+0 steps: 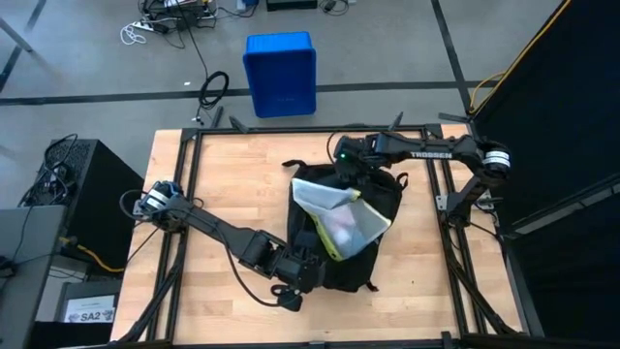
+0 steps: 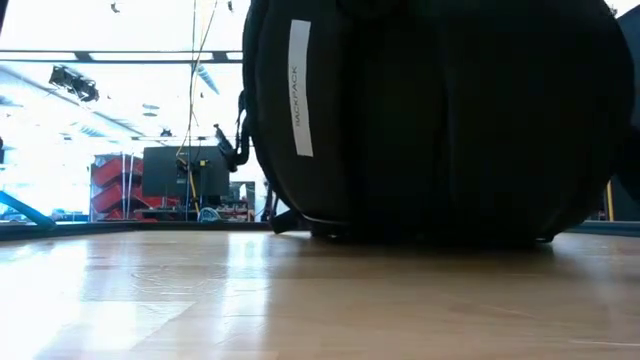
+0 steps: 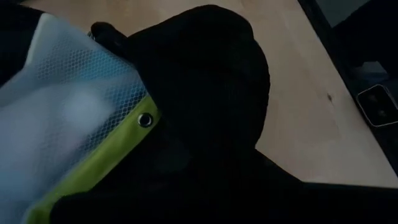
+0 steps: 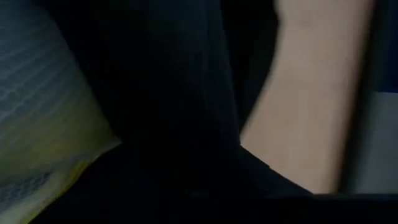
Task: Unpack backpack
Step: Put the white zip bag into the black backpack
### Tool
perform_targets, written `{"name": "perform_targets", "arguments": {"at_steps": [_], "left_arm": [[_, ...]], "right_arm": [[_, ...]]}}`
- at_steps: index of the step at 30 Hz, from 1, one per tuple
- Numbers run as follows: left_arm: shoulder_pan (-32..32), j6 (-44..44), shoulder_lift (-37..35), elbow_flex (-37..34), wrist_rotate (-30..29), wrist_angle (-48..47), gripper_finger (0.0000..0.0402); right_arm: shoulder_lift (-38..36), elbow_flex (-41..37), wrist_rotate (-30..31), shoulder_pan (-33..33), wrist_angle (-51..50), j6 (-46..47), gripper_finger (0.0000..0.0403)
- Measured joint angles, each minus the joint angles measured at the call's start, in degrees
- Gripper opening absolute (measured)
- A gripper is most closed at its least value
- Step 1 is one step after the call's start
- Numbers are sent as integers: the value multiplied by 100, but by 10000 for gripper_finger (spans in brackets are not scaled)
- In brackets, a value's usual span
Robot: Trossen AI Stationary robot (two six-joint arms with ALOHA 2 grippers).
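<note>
A: What do you see from above?

B: One black cloth backpack (image 1: 373, 237) lying in the middle of the wooden table (image 1: 194, 291). A white mesh pouch (image 1: 339, 218) with a yellow-green edge sticks out of it. Two dark arms reach in. The left gripper (image 1: 308, 264) is at the bag's near left edge. The right gripper (image 1: 347, 163) is at the far end. I can't see the fingers, but both are squeezed shut. What they hold I cannot tell. One blue plastic bin (image 1: 280, 73) sits on the floor beyond the table.

A: And from table height?

B: The backpack (image 2: 440, 120) looks big and round, with one white label.

A: The left wrist?

B: Netted white mesh (image 3: 62, 118), a yellow-green band, one little metal ring (image 3: 145, 119), dark cloth.

A: The right wrist?

B: Mesh (image 4: 43, 124) beside dark cloth, with bare wood (image 4: 311, 93).
</note>
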Motion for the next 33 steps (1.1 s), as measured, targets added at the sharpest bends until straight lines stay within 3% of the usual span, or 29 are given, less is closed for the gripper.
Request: {"name": "perform_targets", "arguments": {"at_steps": [6,11,16,20,29,33], "left_arm": [[-2,-384,4,-2,-16,-21,5],[-18,-597,4,-2,-25,-41,6],[-23,-673,4,46,-406,-86,21],[-24,-493,-35,269,-650,-135,51],[-29,223,-140,994,-1142,-238,149],[-28,185,-120,1143,-1793,-705,197]], "right_arm": [[-579,830,1202,490,-279,6,2],[-965,1832,1871,1152,-736,79,1],[-1050,2618,2289,1826,-1280,510,1],[-1058,2682,2619,2219,-1469,674,1],[-923,2680,2513,2334,-1803,1124,0],[-866,2681,2534,2303,-1919,1229,0]]}}
